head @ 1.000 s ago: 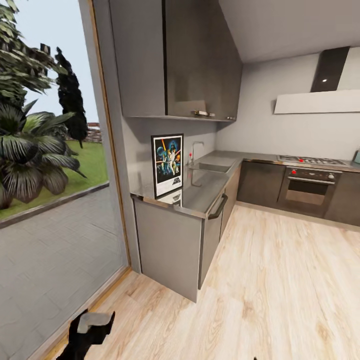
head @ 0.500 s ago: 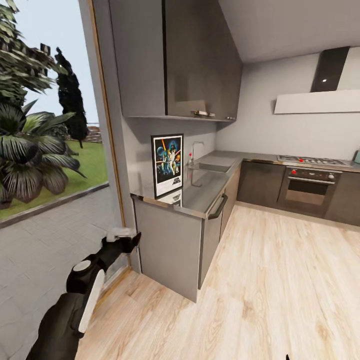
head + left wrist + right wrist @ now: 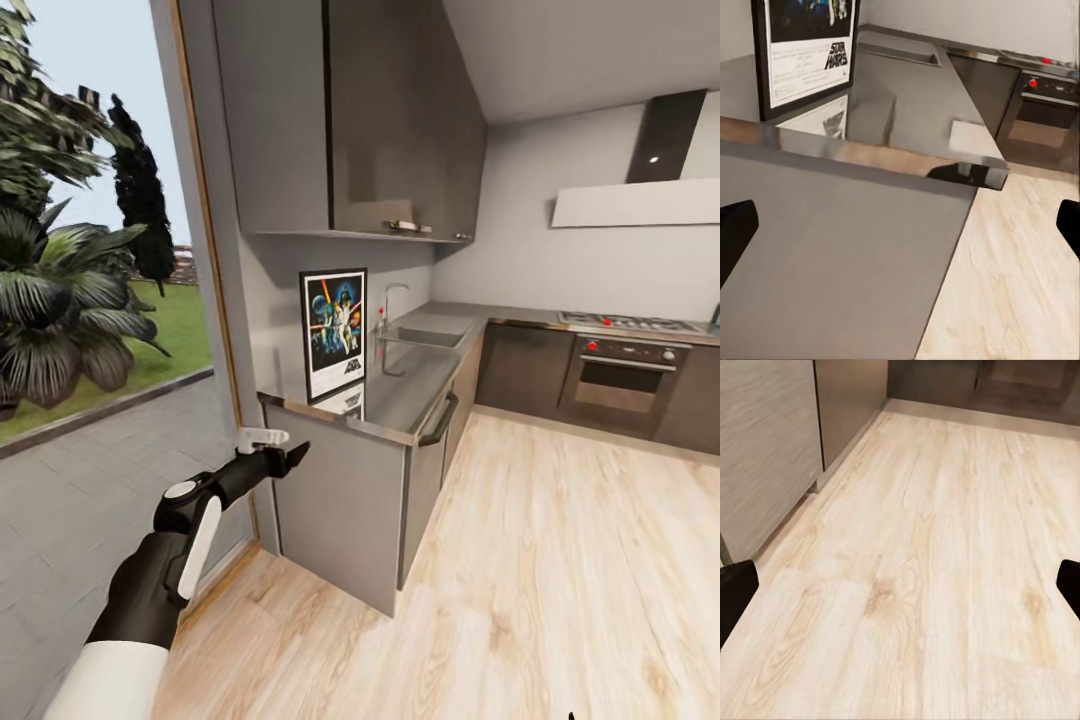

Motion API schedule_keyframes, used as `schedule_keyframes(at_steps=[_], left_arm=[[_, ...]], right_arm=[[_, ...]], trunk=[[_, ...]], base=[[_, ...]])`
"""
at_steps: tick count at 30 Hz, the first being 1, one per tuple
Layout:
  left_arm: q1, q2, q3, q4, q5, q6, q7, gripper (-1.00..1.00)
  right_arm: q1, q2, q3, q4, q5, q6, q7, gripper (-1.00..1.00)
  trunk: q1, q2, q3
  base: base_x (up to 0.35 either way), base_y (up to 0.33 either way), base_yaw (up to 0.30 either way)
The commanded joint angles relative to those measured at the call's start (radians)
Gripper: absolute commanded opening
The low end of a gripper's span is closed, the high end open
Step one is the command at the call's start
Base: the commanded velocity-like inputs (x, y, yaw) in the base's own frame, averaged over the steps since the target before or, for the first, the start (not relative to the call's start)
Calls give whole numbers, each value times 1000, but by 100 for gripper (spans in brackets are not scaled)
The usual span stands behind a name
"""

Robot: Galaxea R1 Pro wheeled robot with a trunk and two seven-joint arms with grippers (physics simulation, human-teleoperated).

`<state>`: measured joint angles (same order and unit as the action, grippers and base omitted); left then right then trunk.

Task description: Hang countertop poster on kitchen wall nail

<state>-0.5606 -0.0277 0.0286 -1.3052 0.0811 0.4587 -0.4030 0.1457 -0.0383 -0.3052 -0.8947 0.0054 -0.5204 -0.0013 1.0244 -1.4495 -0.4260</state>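
The poster (image 3: 333, 333) stands upright at the near end of the kitchen countertop (image 3: 405, 385), clear of the wall under the upper cabinets; its dark blue artwork and white border face the room. Its lower part, the poster (image 3: 806, 52) with its title lettering, is mirrored in the glossy countertop (image 3: 907, 112). My left gripper (image 3: 290, 460) is raised in front of the counter's end panel, below the worktop and short of the poster, open and empty. From the left wrist, the left gripper (image 3: 900, 229) faces that grey panel. My right gripper (image 3: 900, 592) hangs open over the floor.
The sink (image 3: 425, 335) and slim tap (image 3: 390, 298) lie beyond the poster. The oven (image 3: 620, 385) with its hob (image 3: 625, 322) stands at the back right. Upper cabinets (image 3: 350, 120) hang above the counter. A tall glass pane (image 3: 100, 420) borders the left. The wooden floor (image 3: 560, 570) spreads to the right.
My left arm has risen from the bottom of the head view and reached forward toward the counter's end panel. The view has shifted slightly; the poster has not moved.
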Motion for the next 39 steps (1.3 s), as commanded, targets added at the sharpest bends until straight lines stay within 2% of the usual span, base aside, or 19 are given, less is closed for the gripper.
schedule_keyframes(at_steps=[1,12,28,39], left_arm=[[-1,-1,4,0,8,9,-6,100],[-1,1,13,-4,7,8,-15,100],[-1,2,16,-5,7,8,-16,100],[-1,2,13,-5,9,8,-16,100]], right_arm=[[0,0,0,0,1,-1,0,100],[0,0,0,2,2,0,0,100],[0,0,0,3,2,1,0,100],[0,-1,0,14,2,2,0,100]], trunk=[[1,0,-1],[1,0,-1],[1,0,-1],[1,0,-1]], base=[[325,0,0],[314,9,0],[314,105,0],[169,-28,0]])
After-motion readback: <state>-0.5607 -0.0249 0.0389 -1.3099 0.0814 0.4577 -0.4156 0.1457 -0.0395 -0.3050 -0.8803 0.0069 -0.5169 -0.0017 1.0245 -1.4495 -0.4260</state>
